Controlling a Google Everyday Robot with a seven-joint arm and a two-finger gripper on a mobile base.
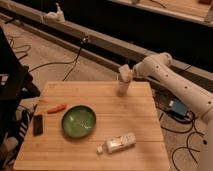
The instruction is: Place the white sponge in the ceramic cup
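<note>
Wooden boards make up the surface point(125, 130) we work over, set in a dim room with cables trailing on the floor around it. Our landmark is the cup point(123, 88), standing close to the far edge of the surface. Directly above the cup hangs our tool point(124, 74), and the sponge point(123, 71) appears to be up there with it, right over the cup's mouth. We cannot tell how wide the tool is spread, nor whether it has a firm hold of the sponge.

We judge the main risk to be a poor line-up: if the sponge comes down off-centre, a corner could catch the cup's rim and it would tumble beside the cup or off the far edge. Pressing down could also tip so light a cup. The bowl point(79, 121), the bottle point(117, 144) and the carrot point(56, 107) all lie well nearer to us than the cup, out of harm's way.
</note>
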